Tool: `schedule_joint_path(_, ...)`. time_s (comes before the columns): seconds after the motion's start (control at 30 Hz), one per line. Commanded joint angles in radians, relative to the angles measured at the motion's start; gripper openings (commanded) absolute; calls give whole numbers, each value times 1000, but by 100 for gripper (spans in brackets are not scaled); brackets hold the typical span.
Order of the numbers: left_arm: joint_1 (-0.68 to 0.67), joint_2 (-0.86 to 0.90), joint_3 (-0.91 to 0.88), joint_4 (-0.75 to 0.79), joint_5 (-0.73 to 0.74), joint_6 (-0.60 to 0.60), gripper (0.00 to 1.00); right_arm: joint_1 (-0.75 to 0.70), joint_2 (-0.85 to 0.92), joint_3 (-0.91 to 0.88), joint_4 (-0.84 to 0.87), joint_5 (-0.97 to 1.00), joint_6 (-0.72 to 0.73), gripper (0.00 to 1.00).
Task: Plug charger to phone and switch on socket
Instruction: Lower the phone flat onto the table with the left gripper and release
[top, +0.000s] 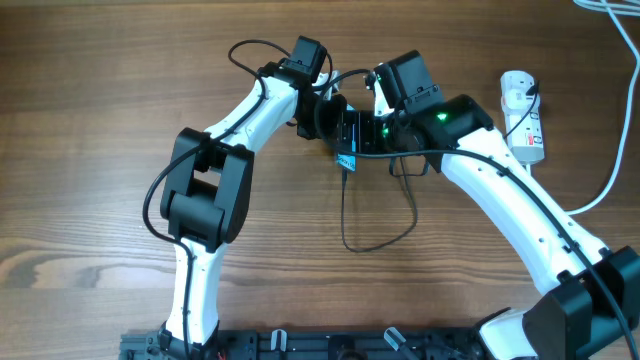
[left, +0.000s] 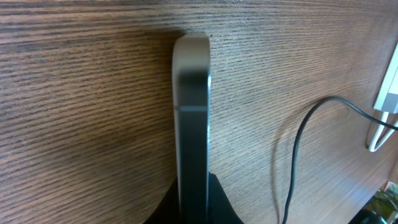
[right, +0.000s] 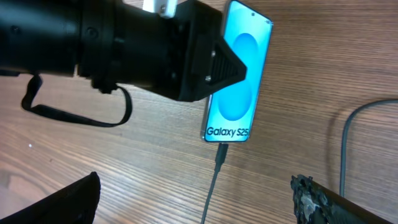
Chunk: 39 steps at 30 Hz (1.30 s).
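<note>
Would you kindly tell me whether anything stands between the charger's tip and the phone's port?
Nothing visible does. The charger's tip meets the phone's lettered end; whether it is fully seated cannot be told. The left gripper clamps the phone nearer its middle, away from that end.

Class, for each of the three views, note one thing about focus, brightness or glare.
Overhead: even light, all sharp. Left wrist: the phone sits edge-on close to the lens and looks soft, while the table grain is crisp. Right wrist: the phone's screen glows bright, yet its lettering reads clearly; the left gripper is a dark mass with little detail.
</note>
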Motion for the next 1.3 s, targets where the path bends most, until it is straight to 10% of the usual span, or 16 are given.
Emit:
schedule_joint_path(0.0,2,19,-4,6,-18,-6,5,-4,-14,12,3,88,23,100)
schedule_joint_path(0.73,4,19,-5,-37,-130,-6,37,-5,-14,12,-13,175,38,100)
schedule_joint_path(1.27,79,-166,-4,-123,-338,-2,100,-386,-14,12,-117,239,83,100)
